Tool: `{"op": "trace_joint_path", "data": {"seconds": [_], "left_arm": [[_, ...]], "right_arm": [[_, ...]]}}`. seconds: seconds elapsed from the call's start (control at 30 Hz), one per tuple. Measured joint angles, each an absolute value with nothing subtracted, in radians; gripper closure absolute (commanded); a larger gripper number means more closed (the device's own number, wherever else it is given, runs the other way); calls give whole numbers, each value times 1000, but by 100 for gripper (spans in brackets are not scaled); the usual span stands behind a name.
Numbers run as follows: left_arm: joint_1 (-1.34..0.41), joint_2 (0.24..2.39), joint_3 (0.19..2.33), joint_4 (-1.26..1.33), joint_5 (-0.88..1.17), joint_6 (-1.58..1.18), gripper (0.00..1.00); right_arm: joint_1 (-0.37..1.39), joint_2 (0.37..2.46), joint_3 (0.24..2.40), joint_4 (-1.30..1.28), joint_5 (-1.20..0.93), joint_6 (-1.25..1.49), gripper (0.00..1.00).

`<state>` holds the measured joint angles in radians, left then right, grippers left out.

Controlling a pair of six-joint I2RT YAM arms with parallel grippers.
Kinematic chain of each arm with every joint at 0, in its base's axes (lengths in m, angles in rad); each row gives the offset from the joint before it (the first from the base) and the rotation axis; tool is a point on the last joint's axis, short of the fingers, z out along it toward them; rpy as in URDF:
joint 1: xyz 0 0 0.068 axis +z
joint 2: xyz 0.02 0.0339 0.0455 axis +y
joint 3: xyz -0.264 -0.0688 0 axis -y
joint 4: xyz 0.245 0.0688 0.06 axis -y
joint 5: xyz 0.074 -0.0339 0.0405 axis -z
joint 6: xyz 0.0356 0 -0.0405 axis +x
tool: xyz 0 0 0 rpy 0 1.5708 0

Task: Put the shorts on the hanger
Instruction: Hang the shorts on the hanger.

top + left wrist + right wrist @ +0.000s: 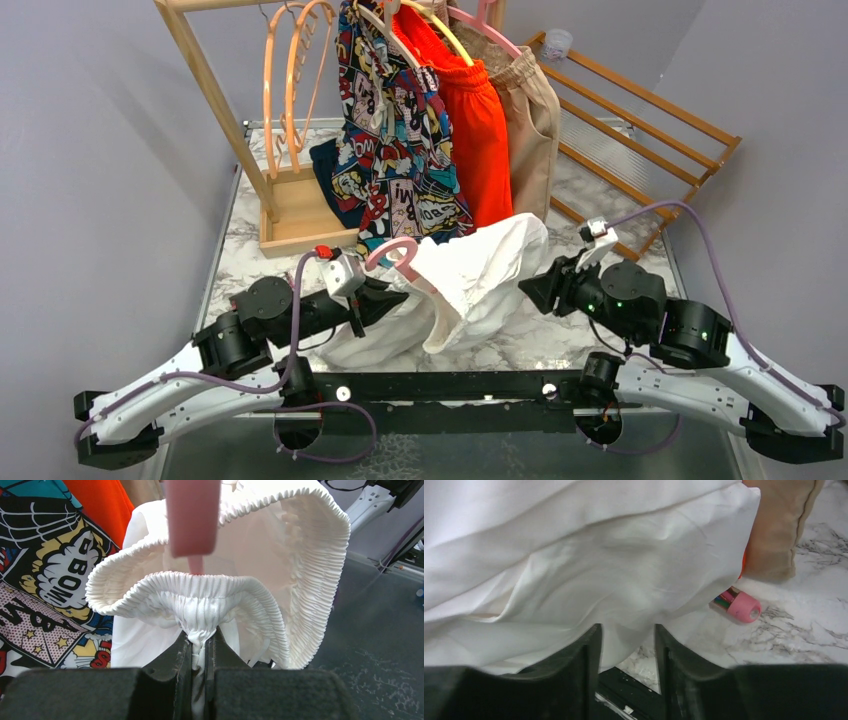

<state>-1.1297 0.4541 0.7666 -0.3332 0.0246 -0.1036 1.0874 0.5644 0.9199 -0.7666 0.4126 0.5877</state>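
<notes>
We see the shorts (480, 275) hanging between our two grippers. The left gripper (202, 642) is pinched tight on the gathered waistband, which flares open just beyond its fingertips. The pink hanger (192, 515) dips into that opening from above. The right gripper (626, 635) stands partly open, with the white cloth draped against its fingertips and nothing clamped.
</notes>
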Motion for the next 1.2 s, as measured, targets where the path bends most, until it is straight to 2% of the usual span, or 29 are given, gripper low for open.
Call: {"op": "trace_joint_path", "data": {"seconds": [0.1, 0.3, 0.53, 0.77, 1.2], "left_arm": [[-1130, 476, 767, -331, 21, -96, 100], [-1130, 504, 767, -361, 18, -94, 100], [-1130, 549, 767, -410, 19, -139, 100], [-1130, 640, 768, -446, 15, -203, 100], [-1130, 697, 811, -474, 17, -254, 100]], "right_arm": [[1087, 571, 967, -814, 400, 542, 38], [1087, 592, 1134, -813, 323, 358, 38], [1087, 663, 1243, -753, 73, 155, 37], [1087, 788, 1222, -694, -58, 64, 33], [1087, 855, 1188, -638, -174, 6, 30]]}}
